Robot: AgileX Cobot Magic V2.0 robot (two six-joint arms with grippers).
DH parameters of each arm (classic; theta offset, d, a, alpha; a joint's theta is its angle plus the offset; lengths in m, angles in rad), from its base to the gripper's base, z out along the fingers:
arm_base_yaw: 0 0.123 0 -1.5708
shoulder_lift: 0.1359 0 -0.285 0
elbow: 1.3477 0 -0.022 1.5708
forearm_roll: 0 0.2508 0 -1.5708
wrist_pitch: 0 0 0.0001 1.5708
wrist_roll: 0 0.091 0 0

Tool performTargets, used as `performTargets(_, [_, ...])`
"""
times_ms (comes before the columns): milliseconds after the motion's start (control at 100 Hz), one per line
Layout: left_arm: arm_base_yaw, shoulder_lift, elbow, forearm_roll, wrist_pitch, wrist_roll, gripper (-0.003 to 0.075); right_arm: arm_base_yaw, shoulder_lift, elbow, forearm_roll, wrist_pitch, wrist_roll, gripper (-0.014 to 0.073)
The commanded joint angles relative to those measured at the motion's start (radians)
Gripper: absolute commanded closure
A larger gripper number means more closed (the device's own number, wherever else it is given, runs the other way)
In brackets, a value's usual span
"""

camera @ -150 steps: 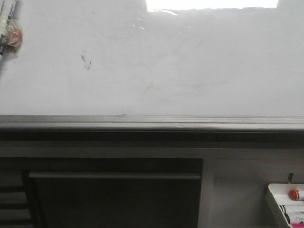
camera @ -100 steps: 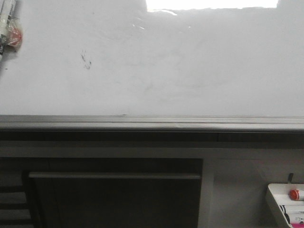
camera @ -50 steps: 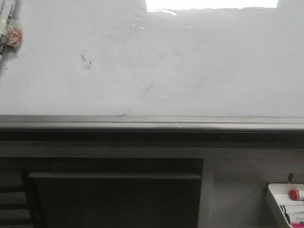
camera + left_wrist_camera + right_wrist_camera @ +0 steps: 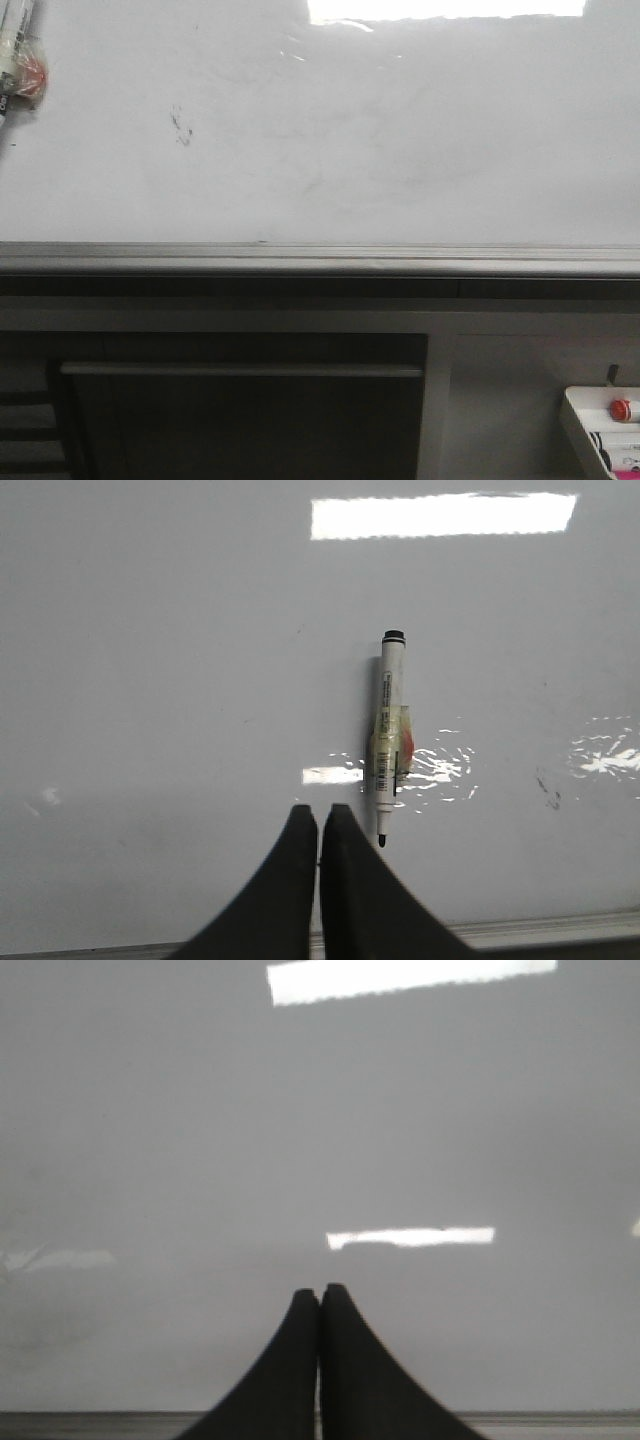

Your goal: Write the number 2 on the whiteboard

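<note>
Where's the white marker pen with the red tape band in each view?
Front: white marker pen with the red tape band at top-left edge, cropped.
Left wrist: centre, lying on the glossy whiteboard, beside the closed left gripper.
Right wrist: not in view.
Shared landmark: grey edge rail.

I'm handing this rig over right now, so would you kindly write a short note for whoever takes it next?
Left gripper: shut, empty, over the whiteboard.
Right gripper: shut, empty, also over the board.
Marker: uncapped, lying on the board beside the left gripper, apart from it; in the front view it shows at the board's far left edge.
Done: nothing; no 2 on the board, only small dark smudges.
Left: open the left gripper, pick up the marker, write the 2.
</note>
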State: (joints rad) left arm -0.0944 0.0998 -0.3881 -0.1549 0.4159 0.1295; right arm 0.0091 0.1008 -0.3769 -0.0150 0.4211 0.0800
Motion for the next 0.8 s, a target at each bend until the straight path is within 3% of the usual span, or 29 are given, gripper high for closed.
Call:
performTargets(0, [-0.01,0.083,-0.118,0.002,0.028,-0.006,0.0738,-0.008,0.093,-0.114,0.002,0.036,-0.043,0.0658])
performTargets(130, [-0.01,0.164,-0.204,0.065,0.1,-0.006,0.0738,-0.008,0.218,-0.207,0.002,0.135,-0.08,0.0658])
performTargets(230, [-0.01,0.203,-0.219,0.065,0.08,-0.006,0.0738,-0.008,0.285,-0.25,0.006,0.187,-0.08,0.0658])
performTargets(650, [-0.01,0.223,-0.217,0.058,0.087,-0.006,0.073,-0.008,0.381,-0.253,0.006,0.164,-0.08,0.0657])
performTargets(720, [-0.01,0.225,-0.217,0.06,0.092,-0.001,0.0656,-0.008,0.381,-0.253,0.008,0.164,-0.08,0.0637])
performTargets(790, [-0.01,0.233,-0.217,0.06,0.09,0.017,0.0493,-0.008,0.381,-0.253,0.008,0.164,-0.08,0.0559])
